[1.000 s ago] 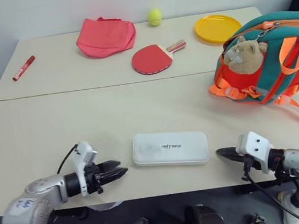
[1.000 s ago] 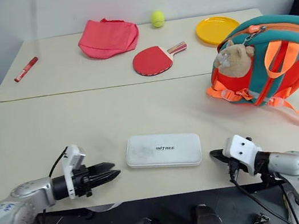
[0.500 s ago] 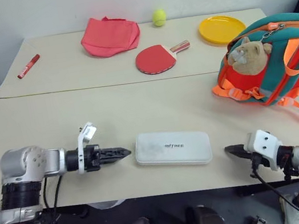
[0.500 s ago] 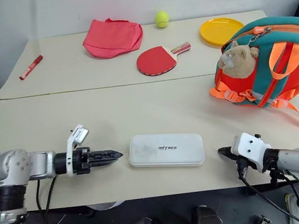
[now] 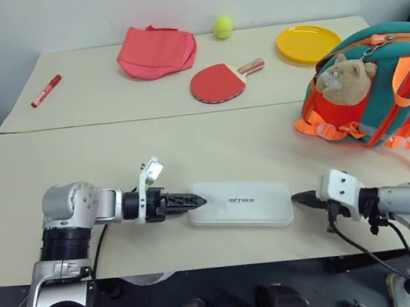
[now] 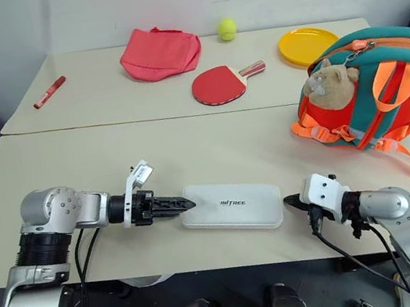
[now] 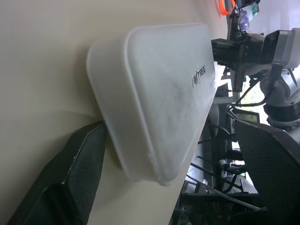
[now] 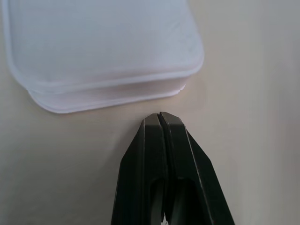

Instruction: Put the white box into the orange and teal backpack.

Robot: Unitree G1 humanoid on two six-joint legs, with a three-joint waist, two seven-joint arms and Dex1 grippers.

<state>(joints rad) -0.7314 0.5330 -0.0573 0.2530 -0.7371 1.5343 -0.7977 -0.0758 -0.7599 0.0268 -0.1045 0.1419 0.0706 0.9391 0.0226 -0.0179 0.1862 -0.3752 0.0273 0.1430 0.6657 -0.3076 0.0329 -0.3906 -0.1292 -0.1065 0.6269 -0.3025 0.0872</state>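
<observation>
Head views place the white box flat near the table's front edge, with the backpack well apart at right. Close the left gripper on the box's left end while the right only steadies the other end. Left gripper is spread wide at the box's left end, one finger beside it. Right gripper is clenched, empty, just short of the right end.
</observation>
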